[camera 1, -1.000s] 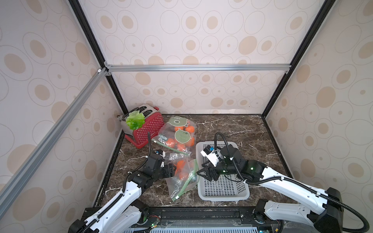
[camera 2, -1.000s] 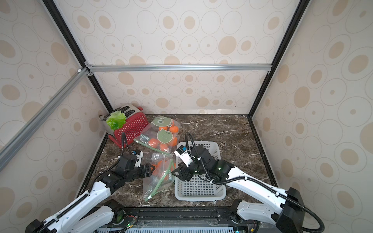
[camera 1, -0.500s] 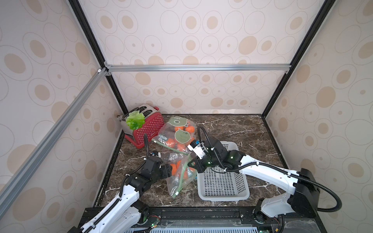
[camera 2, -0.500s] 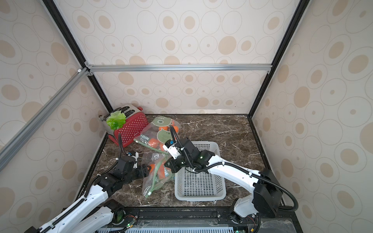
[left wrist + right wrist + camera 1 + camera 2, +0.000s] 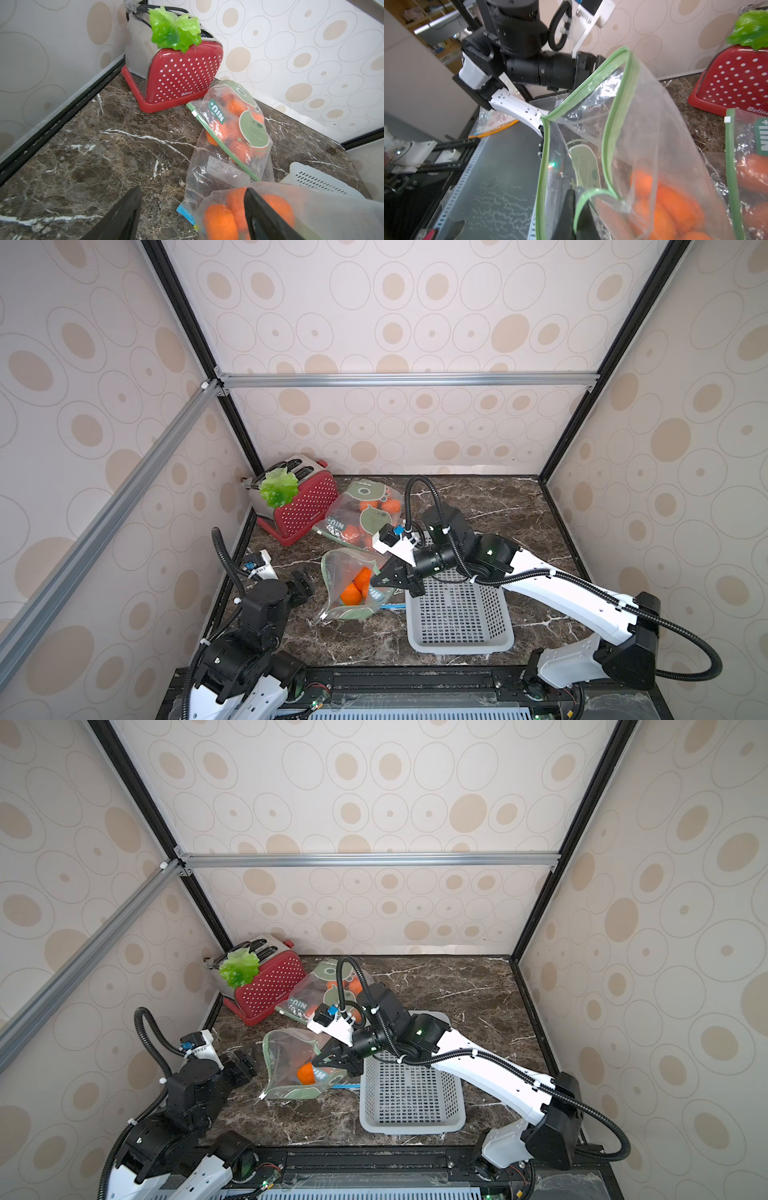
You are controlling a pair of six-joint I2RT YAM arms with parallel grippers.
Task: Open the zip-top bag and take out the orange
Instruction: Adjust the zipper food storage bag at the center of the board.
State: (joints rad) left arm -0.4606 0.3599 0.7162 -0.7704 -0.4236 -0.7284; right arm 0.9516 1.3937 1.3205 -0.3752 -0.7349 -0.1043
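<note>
The clear zip-top bag (image 5: 343, 569) with a green rim is held up over the marble top, its mouth gaping. Oranges (image 5: 353, 591) show inside it. My right gripper (image 5: 375, 580) is shut on the bag's green rim (image 5: 618, 124) at the side toward the basket; in the right wrist view the gripper (image 5: 577, 209) pinches that rim beside the oranges (image 5: 668, 207). My left gripper (image 5: 304, 583) stands open just left of the bag, apart from it. In the left wrist view the left gripper (image 5: 191, 209) frames the bag (image 5: 311, 209) and an orange (image 5: 218, 222). Both top views show the bag (image 5: 286, 1052).
A second bag of oranges (image 5: 365, 510) lies behind, against a red dotted toaster (image 5: 309, 506) topped with lettuce (image 5: 279, 487). A grey perforated basket (image 5: 457, 614) sits right of the bag, under my right arm. A blue-edged bag strip (image 5: 392, 606) pokes out beneath.
My right gripper came left from over the basket and shut on the bag's rim. My left gripper drew back to the left, off the bag. The bag's mouth now gapes wider.
</note>
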